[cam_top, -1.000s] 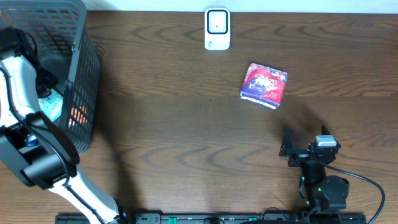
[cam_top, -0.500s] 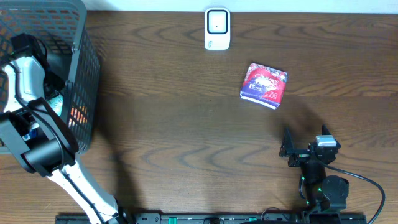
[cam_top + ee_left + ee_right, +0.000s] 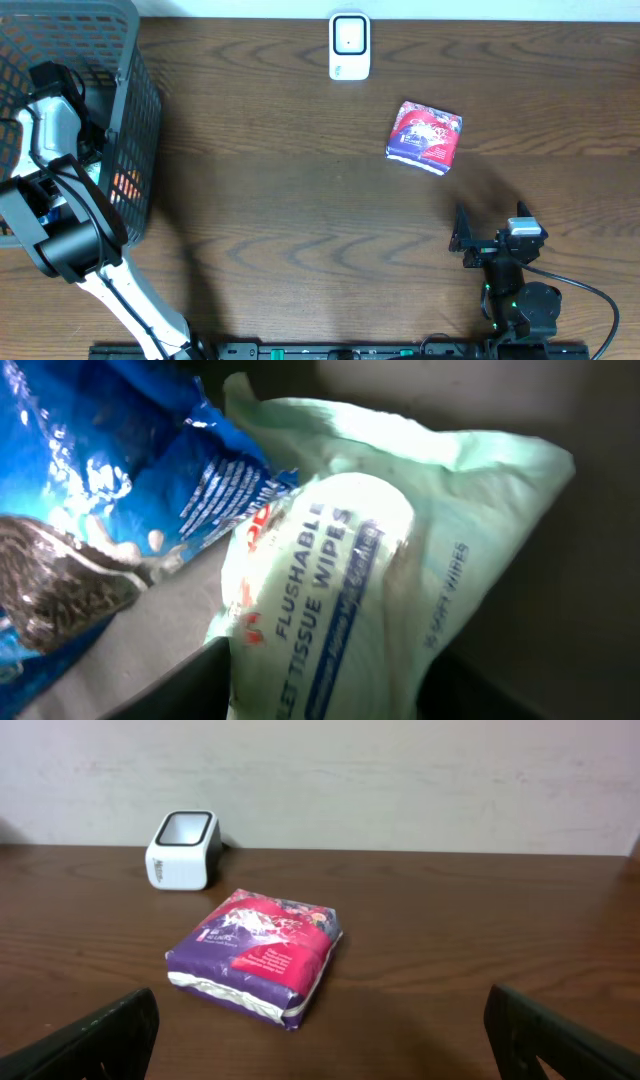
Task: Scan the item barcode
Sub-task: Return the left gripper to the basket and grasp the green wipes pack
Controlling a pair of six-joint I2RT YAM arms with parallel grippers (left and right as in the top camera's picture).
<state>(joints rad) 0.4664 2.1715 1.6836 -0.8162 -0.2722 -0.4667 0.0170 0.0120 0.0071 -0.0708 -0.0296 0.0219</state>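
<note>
On dark wood table: scanner | purple packet (pale wall behind)

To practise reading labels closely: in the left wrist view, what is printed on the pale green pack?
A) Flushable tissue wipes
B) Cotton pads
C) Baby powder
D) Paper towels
A: the pale green pack reads FLUSHABLE TISSUE WIPES in blue letters, lying beside a blue packet.

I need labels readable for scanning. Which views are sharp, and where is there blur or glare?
Left wrist: the wipes pack fills the frame, glare bleaching its rounded top, lettering soft yet readable; the blue bag glints. Right wrist: purple pack and scanner sharp, evenly lit. Overhead: even light, but the basket mesh obscures its contents.
</note>
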